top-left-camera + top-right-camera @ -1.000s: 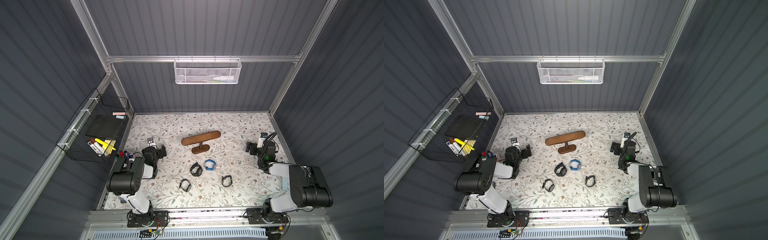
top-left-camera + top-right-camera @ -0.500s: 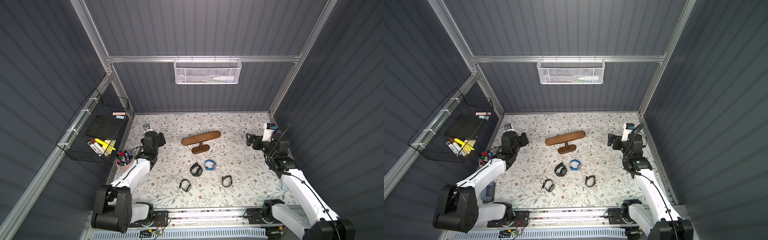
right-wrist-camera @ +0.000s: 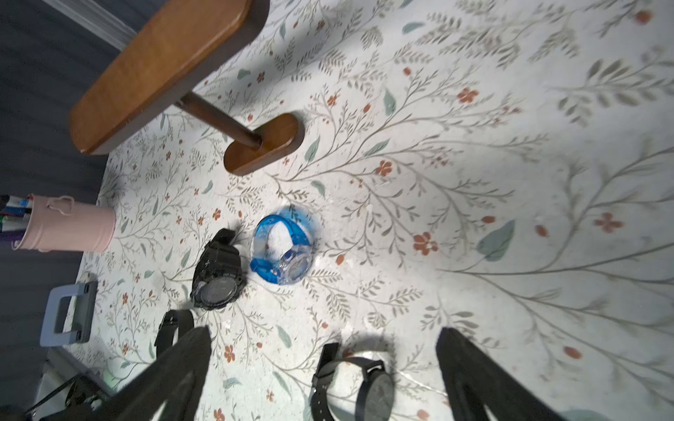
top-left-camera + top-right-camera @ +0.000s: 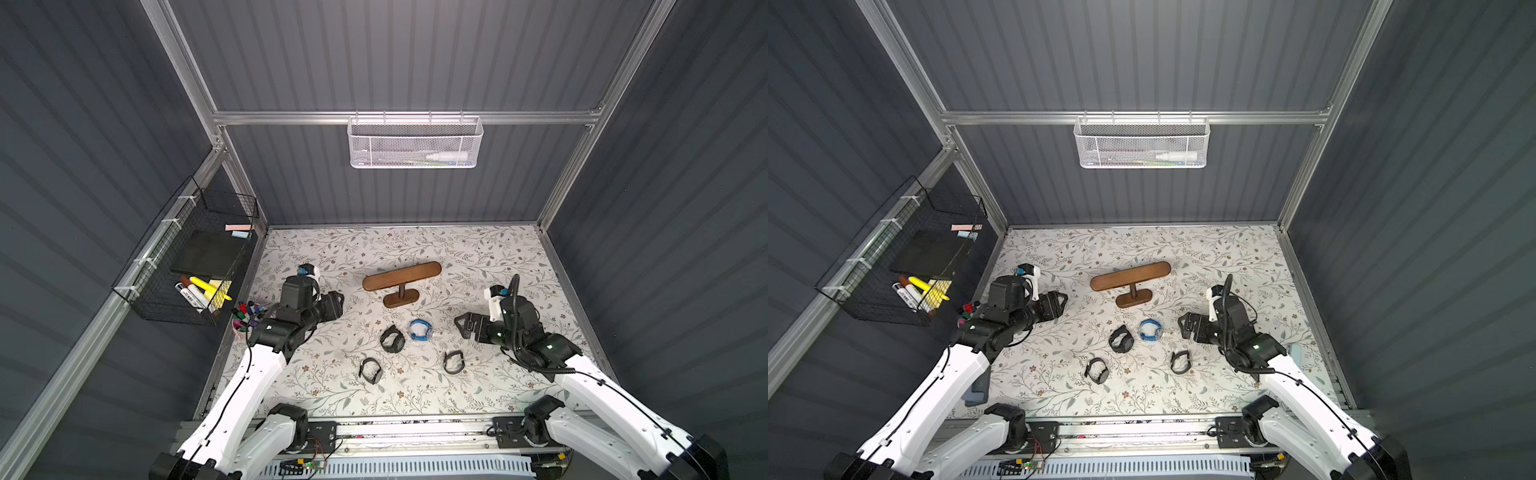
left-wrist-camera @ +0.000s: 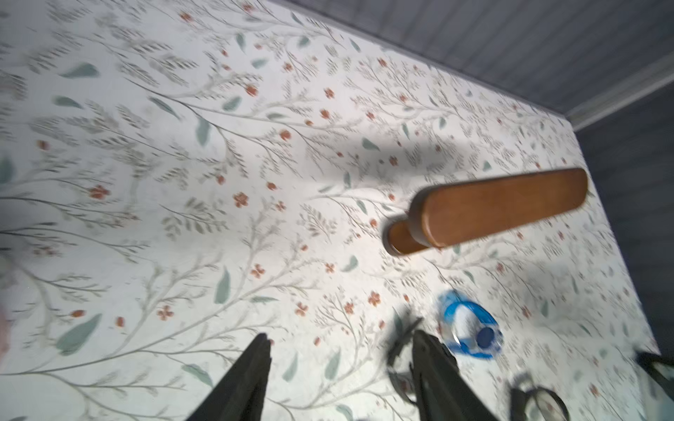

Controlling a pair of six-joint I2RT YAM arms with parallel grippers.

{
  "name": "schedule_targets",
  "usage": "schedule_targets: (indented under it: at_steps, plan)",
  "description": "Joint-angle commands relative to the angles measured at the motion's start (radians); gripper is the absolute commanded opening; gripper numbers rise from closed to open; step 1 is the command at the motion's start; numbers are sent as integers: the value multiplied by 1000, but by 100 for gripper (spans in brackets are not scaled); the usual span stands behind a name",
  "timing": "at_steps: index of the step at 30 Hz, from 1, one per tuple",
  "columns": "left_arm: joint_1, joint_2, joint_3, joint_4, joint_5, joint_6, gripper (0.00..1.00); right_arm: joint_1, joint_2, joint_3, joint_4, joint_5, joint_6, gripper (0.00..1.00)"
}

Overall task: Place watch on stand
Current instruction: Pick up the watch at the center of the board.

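Black wire basket (image 4: 187,266): hangs on the left wall and holds markers and a dark pad.
Pink cup (image 4: 243,324): stands at the table's (image 4: 498,257) left edge, full of pens, just beside the left arm.
Left gripper (image 5: 341,335): above the floral surface, left of the stand. The fingers (image 5: 251,379) are apart with only tabletop between them (the wrist view is blurred).
Front black watch (image 4: 370,370): lies on the table, nearest the front rail.
Big black watch (image 4: 392,338): lies just beside the blue watch, on its left.
Stand (image 4: 401,276): dark brown wood. It is upright mid-table, with its long bar on a thin post over an oval base, behind the watches and apart from them. Both grippers are clear of it.
Blue watch (image 4: 420,330): lies on the table in front of the stand's base.
Slim black watch (image 3: 359,386): lies on the table, near the right gripper and in front of it.
Right gripper (image 3: 322,337): right of the blue watch and pointing towards it. The fingers (image 3: 474,375) are spread wide and hold nothing.
White mesh basket (image 4: 415,141): hangs on the back wall's rail.
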Motion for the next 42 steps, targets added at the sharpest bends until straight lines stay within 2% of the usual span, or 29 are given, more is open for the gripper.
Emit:
schedule_targets:
  at_steps: [1,3,8,15,26,42]
  plan:
    - [-61,72,25,-82,183,36,61,75,64,3,41,17,85,99]
    - [-142,125,45,-95,153,50,60,124,101,15,62,29,104,99]
    - [-351,255,75,-76,-4,53,57,241,169,24,105,55,173,99]
    - [-514,377,93,-9,-163,46,51,318,164,-9,126,77,228,99]
    - [-551,504,122,53,-179,84,45,318,117,-49,134,95,237,99]
    - [-568,618,141,80,-113,95,34,318,110,-35,104,130,224,99]
